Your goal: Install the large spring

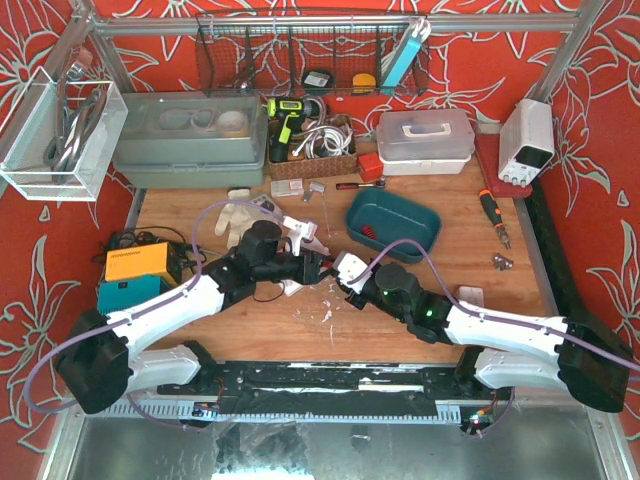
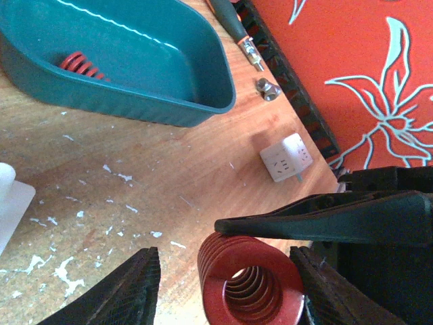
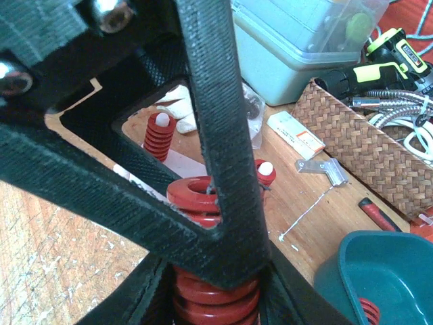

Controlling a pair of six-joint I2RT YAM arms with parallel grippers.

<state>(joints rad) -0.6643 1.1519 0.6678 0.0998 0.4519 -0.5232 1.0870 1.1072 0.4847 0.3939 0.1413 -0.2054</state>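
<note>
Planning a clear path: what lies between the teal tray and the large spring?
Only bare, white-flecked tabletop lies between the teal tray and the large spring, as the left wrist view shows.

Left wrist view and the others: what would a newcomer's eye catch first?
The large red spring stands out first, gripped by the right pincer at mid-table, with the fingers of the left pincer open on either side. Beyond it lies a teal tray holding a second red spring.
</note>
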